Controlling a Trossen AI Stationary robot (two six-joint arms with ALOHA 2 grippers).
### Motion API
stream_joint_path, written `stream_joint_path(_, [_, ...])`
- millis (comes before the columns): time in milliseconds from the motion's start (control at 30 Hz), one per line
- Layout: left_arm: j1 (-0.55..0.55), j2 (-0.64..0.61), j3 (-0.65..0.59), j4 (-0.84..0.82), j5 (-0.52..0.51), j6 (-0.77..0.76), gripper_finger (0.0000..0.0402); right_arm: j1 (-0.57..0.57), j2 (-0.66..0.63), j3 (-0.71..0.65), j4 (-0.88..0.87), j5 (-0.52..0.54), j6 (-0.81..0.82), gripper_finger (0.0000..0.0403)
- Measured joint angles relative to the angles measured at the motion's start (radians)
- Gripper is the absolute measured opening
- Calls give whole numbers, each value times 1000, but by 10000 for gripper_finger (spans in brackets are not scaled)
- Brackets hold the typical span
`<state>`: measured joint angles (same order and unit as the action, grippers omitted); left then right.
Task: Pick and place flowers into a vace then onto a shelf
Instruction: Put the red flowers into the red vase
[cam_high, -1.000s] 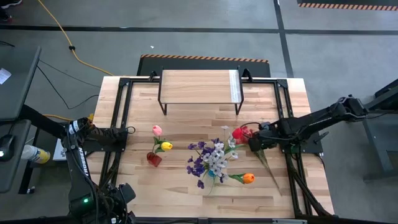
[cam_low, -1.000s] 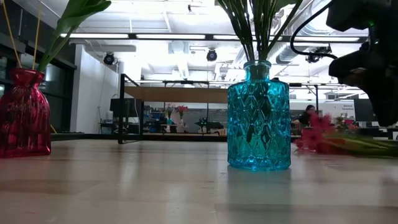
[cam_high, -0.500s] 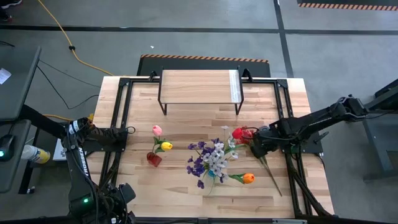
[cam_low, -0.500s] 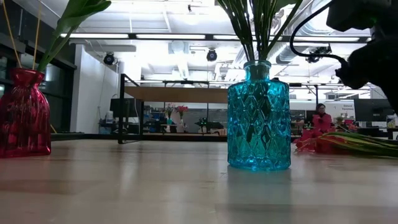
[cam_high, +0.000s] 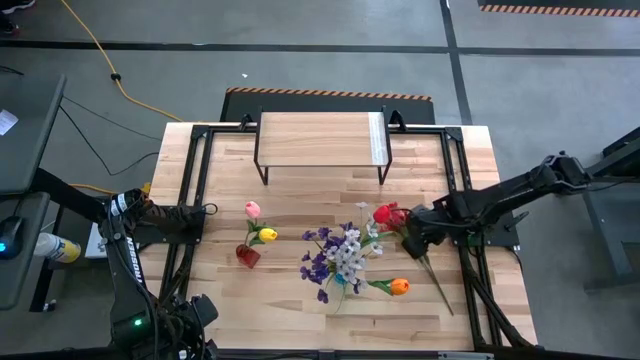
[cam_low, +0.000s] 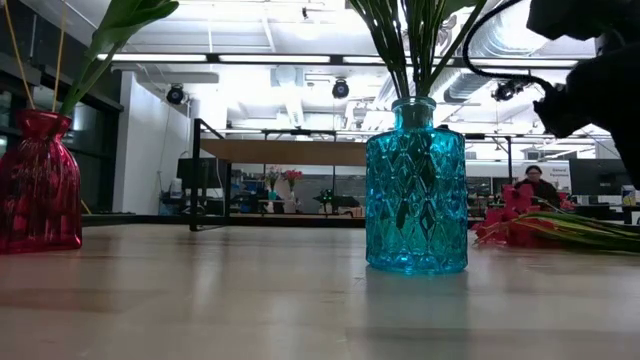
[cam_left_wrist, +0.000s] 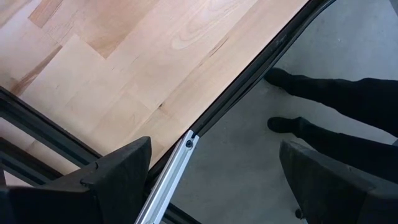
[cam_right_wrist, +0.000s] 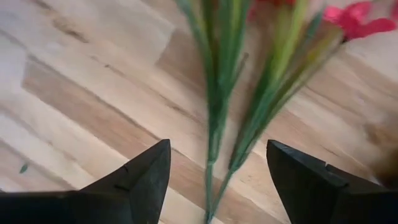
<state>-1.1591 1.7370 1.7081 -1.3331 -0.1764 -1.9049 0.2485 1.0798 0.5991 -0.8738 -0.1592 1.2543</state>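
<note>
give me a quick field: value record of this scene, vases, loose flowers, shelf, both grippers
blue vase: middle of table, holds purple and whitish sprays
red vase: left of the blue one, holds pink and yellow tulips
loose flowers: red-headed stems lying flat on the table, right side
orange tulip: near the blue vase
shelf: far edge of table, nothing on top
right gripper: open, above the loose stems
left gripper: open, waiting at the table's left edge
</note>
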Motion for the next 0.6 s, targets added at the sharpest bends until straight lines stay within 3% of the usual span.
stream_joint_path(233, [0, 0, 0, 0, 0, 0, 385, 57, 0, -32, 55, 48, 81, 255])
stream_joint_path(600, [0, 0, 0, -1, 0, 0, 385, 95, -2, -240, 389, 18, 221, 255])
